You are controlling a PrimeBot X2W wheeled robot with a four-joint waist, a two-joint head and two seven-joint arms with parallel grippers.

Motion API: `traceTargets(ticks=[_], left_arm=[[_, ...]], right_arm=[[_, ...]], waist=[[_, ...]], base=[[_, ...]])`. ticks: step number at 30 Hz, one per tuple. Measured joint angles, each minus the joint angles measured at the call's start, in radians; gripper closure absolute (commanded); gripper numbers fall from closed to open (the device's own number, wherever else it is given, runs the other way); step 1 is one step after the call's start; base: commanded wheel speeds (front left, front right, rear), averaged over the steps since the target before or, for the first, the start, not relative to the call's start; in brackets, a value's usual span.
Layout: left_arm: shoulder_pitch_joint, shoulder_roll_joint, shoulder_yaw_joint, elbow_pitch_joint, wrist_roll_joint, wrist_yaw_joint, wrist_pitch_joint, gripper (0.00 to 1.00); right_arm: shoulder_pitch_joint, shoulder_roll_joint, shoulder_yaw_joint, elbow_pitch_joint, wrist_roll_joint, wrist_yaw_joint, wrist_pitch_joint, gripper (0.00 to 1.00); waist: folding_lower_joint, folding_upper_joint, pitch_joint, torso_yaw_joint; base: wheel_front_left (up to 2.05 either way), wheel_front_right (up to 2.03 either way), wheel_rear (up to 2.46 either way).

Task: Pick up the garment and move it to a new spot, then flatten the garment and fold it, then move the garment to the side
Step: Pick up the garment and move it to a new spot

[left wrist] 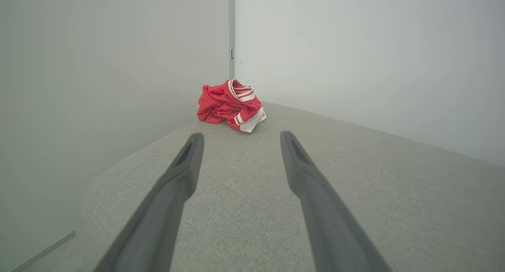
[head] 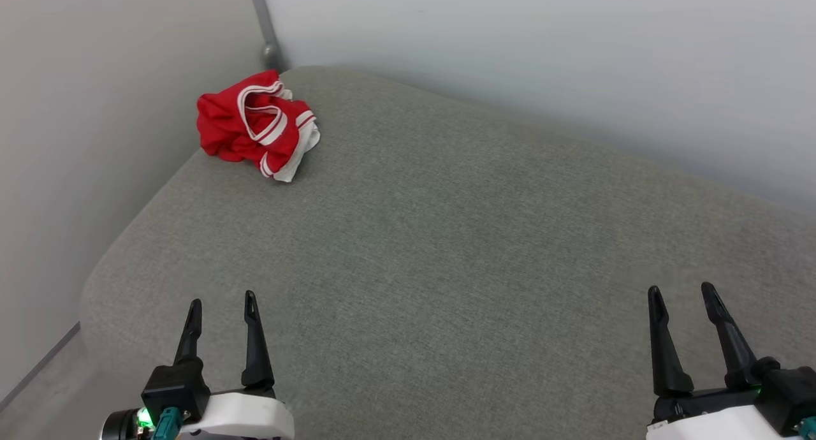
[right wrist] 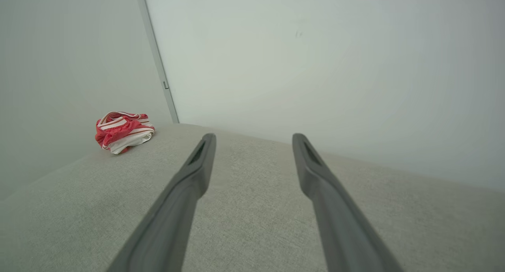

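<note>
A crumpled red jersey T-shirt lies in the padded bench's far corner, straight ahead of the spread left gripper; the spread right gripper is farther off.

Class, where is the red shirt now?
In the head view, the red shirt lies crumpled at the far left corner of the grey cushion, close to the wall post, well ahead of the left gripper.

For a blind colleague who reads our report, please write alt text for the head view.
A crumpled red garment with white striped trim lies in the far left corner of a grey cushioned surface, beside pale walls. At the bottom, the left gripper and the right gripper are both open and empty, well apart from the garment.
</note>
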Motion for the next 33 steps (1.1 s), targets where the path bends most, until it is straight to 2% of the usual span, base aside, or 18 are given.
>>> traceTargets(ticks=[9,18,24,33], left_arm=[[0.007,0.000,0.022,-0.025,-0.018,0.025,0.000,0.00],[0.003,0.000,0.020,-0.009,-0.025,0.022,0.000,0.00],[-0.116,0.012,0.080,0.041,0.016,-0.048,0.000,0.00],[-0.510,0.152,0.261,0.129,0.004,-0.126,0.000,0.00]], right_arm=[[-0.021,0.000,0.032,0.000,-0.018,0.000,0.000,0.00],[-0.022,0.000,0.029,0.000,-0.030,0.000,0.000,0.00],[-0.028,0.000,0.016,-0.015,-0.050,0.000,0.000,0.00],[-0.127,0.001,-0.003,-0.062,-0.138,0.000,0.000,0.00]], waist=[[0.0000,0.0000,0.024,0.037],[0.0000,0.0000,0.033,0.035],[0.0000,0.0000,0.061,0.024],[0.0000,0.0001,0.200,-0.039]], base=[[0.00,0.00,0.00],[0.00,0.00,0.00],[0.00,0.00,0.00],[0.00,0.00,0.00]])
